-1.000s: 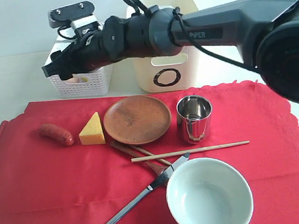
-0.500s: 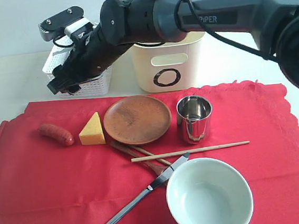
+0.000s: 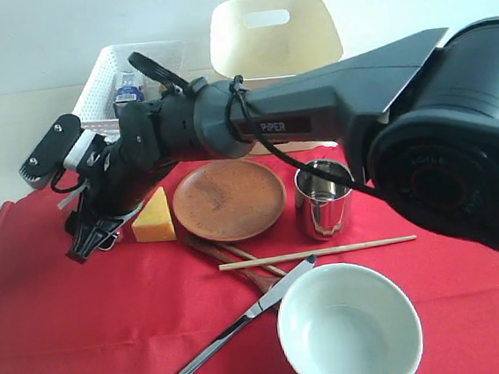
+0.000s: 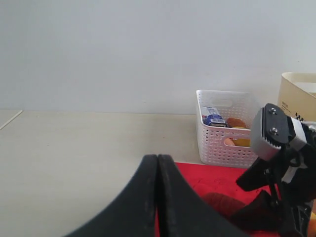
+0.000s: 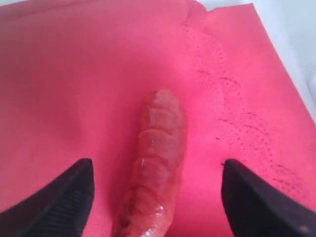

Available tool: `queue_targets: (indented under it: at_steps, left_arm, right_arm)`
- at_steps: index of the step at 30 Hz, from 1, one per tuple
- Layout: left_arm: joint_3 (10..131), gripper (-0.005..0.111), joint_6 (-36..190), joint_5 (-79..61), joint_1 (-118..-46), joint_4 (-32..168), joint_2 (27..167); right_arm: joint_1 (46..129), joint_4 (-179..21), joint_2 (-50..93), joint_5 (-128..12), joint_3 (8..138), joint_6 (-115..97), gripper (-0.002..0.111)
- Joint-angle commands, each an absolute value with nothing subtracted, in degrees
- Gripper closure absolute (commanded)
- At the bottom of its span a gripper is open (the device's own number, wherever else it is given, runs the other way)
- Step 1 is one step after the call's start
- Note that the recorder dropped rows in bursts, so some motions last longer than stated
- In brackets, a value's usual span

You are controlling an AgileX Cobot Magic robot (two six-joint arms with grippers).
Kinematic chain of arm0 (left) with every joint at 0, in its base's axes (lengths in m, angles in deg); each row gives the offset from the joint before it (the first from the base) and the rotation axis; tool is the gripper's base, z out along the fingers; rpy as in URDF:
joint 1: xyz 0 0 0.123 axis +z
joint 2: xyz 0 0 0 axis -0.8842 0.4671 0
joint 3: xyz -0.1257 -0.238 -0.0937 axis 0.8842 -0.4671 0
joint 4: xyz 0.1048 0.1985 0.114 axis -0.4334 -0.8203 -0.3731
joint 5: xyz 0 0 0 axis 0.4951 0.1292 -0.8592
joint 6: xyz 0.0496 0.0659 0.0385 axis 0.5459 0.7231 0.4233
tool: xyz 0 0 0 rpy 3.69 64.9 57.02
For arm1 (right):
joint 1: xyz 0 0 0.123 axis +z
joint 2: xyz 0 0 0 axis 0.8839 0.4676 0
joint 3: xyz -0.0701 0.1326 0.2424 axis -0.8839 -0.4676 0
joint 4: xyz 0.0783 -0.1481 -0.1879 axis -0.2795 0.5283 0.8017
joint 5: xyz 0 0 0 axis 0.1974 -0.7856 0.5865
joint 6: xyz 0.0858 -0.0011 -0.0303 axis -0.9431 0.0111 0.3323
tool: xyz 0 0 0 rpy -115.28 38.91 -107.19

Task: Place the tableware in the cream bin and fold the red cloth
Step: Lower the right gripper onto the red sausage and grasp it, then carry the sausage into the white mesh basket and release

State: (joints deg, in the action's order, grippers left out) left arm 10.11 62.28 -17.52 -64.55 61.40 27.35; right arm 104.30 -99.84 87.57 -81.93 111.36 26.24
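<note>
The red cloth (image 3: 60,329) covers the table under a brown plate (image 3: 229,199), a steel cup (image 3: 324,199), a pale bowl (image 3: 349,328), a metal knife (image 3: 236,325), chopsticks (image 3: 318,252) and a brown wooden spoon (image 3: 209,246). Behind them stands the cream bin (image 3: 275,34). My right gripper (image 3: 88,240) has reached across to the cloth's left side. It is open, one finger on each side of a sausage (image 5: 158,163) lying on the cloth (image 5: 74,74), without touching it. My left gripper (image 4: 158,162) is shut and empty, hovering off the cloth's corner.
A cheese wedge (image 3: 153,218) lies between the right gripper and the plate. A white lattice basket (image 3: 137,74) holding food items stands left of the cream bin; the same basket (image 4: 224,143) shows in the left wrist view. The right arm (image 3: 313,114) spans the scene above the plate.
The right arm swung down and forward from the white basket to the cloth's left side, and its open fingers now straddle the sausage. The left gripper stayed shut.
</note>
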Motion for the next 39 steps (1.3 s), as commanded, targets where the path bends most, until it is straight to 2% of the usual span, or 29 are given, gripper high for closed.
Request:
queue_targets:
  at_steps: [1,11,16,32,39]
  left_arm:
    - [10.1,0.105,62.2,-17.3,-64.4,61.5,27.0]
    - [10.1,0.105,62.2,-17.3,-64.4,61.5,27.0]
    - [10.1,0.105,62.1,-17.3,-64.4,61.5,27.0]
    - [10.1,0.105,62.1,-17.3,-64.4,61.5,27.0]
    - [10.1,0.105,62.1,-17.3,-64.4,61.5,27.0]
  right_arm:
    - [104.4,-99.5,89.6,-80.9,111.8,28.7,0.048]
    - [104.4,-99.3,90.3,-80.9,111.8,29.6,0.091]
    - [104.4,-99.3,90.3,-80.9,111.8,29.6,0.108]
    - [104.4,-99.5,90.2,-81.2,111.8,28.0,0.108]
    - [103.7,-99.5,85.9,-80.7,111.8,22.7,0.108]
